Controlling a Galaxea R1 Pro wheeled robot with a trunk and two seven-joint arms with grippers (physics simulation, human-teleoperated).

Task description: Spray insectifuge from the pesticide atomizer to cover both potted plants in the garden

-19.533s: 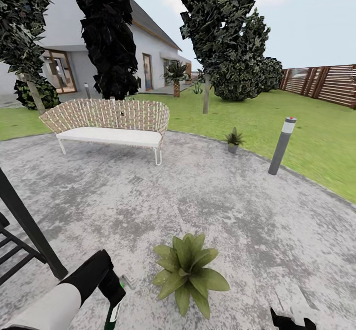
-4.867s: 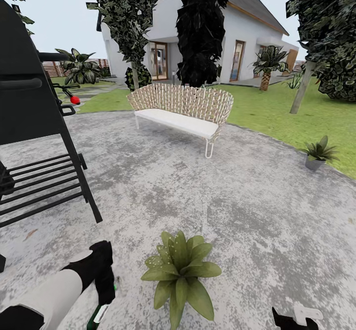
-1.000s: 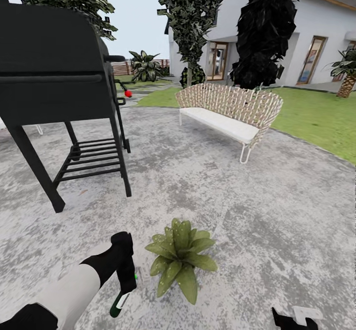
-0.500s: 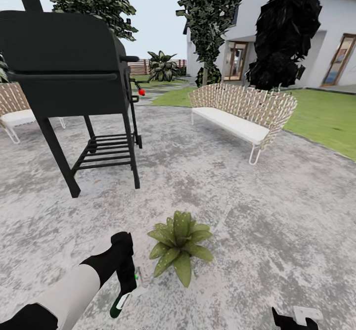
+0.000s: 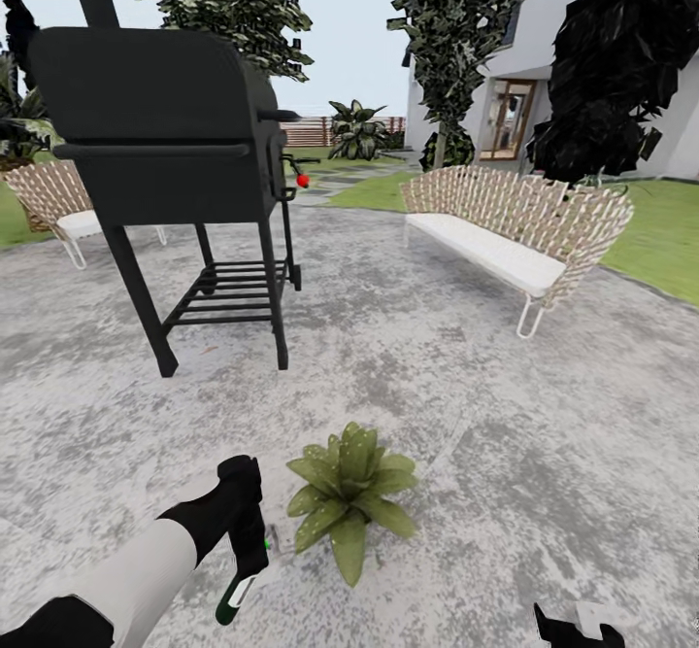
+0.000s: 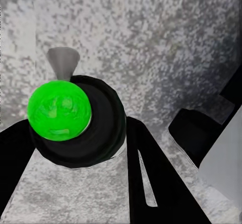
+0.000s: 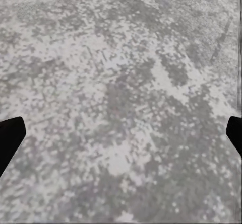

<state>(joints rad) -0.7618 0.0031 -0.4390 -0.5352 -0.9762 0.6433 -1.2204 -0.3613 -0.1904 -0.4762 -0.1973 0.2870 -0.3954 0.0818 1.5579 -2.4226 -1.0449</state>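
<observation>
pesticide atomizer (image 5: 236, 595) clamped in the left pincer (image 5: 245, 570) at near left in the head view, hanging low over the stone patio (image 5: 505, 434) just left of a potted plant (image 5: 349, 495). bottle tilted, dark-green base nearest the camera, spray head toward the ground beside the leaves. black grill (image 5: 170, 172) far left, wicker seat (image 5: 510, 230) far right, second wicker seat (image 5: 58, 203) behind the grill. right pincer (image 5: 578, 627) barely in at the near right edge.

left wrist view: looking down the left pincer (image 6: 75, 148), both black fingers (image 6: 151, 178) pressed on the pesticide atomizer (image 6: 78, 121), bright green disc on its end, a pale nozzle poking out beyond. mottled patio past it, no leaf in line with the nozzle.

right wrist view: right pincer (image 7: 121, 133) released, fingertips wide at the two edges, grasping nothing, bare patio (image 7: 121, 83) between.

likely risks: nozzle seems aimed at stone beside the plant, so spray could miss and leave the rosette partly uncovered. bottle held low and close, so a swing right could knock the leaves or tip the pot. other potted plant out of these pictures, so coverage of both looks unfinished.
</observation>
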